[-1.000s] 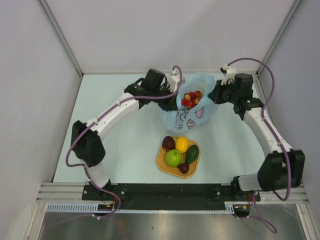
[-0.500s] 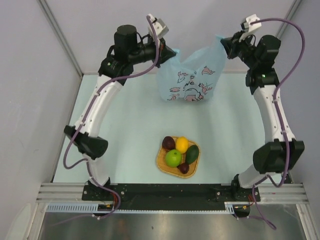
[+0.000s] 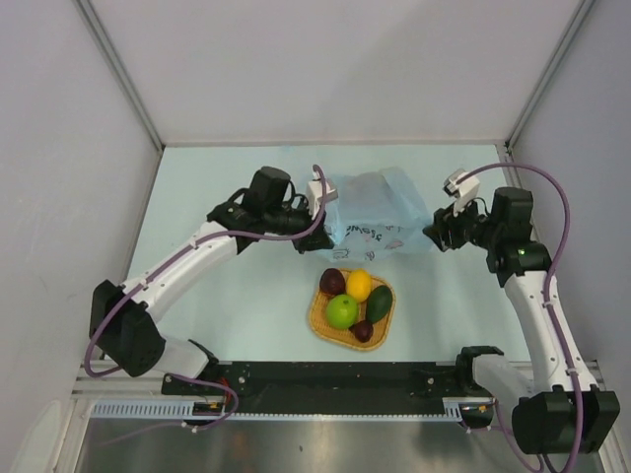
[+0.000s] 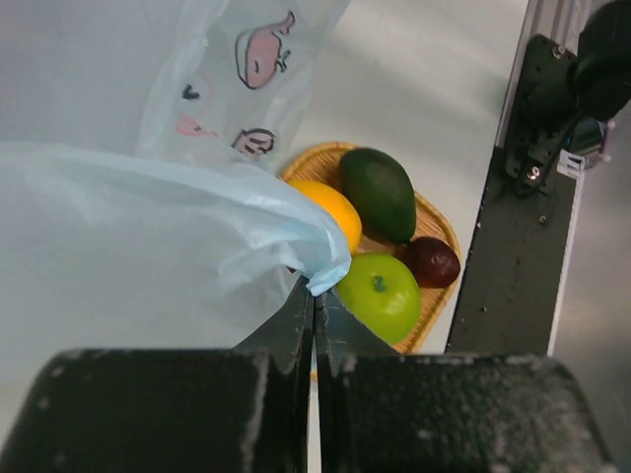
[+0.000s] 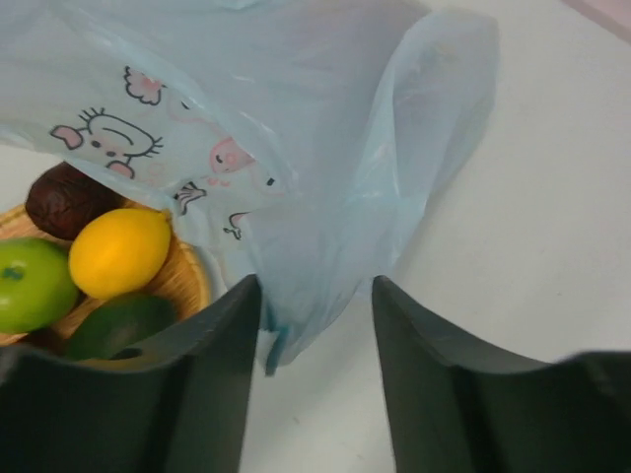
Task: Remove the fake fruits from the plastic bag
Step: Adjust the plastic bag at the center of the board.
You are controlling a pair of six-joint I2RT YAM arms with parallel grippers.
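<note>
The pale blue plastic bag (image 3: 380, 209) lies slumped on the table behind the tray. My left gripper (image 3: 323, 235) is shut on its near-left corner; in the left wrist view the pinched film (image 4: 148, 227) bunches at the closed tips (image 4: 315, 293). My right gripper (image 3: 432, 234) stands open at the bag's right side, and a loose corner of the bag (image 5: 296, 148) hangs between its fingers (image 5: 315, 296). The lemon (image 3: 359, 285), green apple (image 3: 342, 311), avocado (image 3: 379, 303) and two plums (image 3: 332, 281) (image 3: 363, 331) sit in the tray. Nothing inside the bag shows.
The woven orange tray (image 3: 317, 317) holding the fruits stands at the table's middle front, just in front of the bag and between both grippers. Grey walls close off the left, right and back. A black rail (image 3: 325, 374) runs along the near edge.
Both arms lifted the bag high, then brought it down onto the table behind the tray. My right gripper has opened and let go of its corner. The left stays shut on the bag.
</note>
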